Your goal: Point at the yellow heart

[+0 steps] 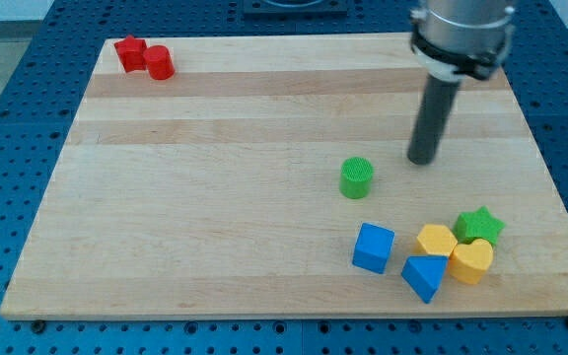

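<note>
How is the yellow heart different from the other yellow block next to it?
The yellow heart has two rounded lobes and a notch, while the other yellow block has flat sides, like a hexagon. The yellow heart sits nearer the view's bottom right, just below the green star; the other yellow block sits to the star's left, above the blue triangle. My tip is closer to the other yellow block than to the heart, touching neither. Both are the same yellow.
</note>
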Tool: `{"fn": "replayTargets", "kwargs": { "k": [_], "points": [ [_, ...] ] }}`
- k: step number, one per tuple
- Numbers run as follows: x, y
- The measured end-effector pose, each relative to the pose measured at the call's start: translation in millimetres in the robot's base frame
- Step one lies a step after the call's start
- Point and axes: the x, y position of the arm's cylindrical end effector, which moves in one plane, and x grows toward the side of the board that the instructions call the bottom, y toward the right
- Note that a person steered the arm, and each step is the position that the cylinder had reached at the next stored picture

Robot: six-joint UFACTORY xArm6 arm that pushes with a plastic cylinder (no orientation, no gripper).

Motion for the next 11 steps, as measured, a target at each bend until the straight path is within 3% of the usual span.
{"fn": "replayTargets", "kwargs": {
  "k": [1, 3, 5, 7, 10, 11],
  "points": [
    [37, 35],
    [62, 68],
    [162, 83],
    [162, 73],
    [162, -6],
    [158, -6]
  ]
}}
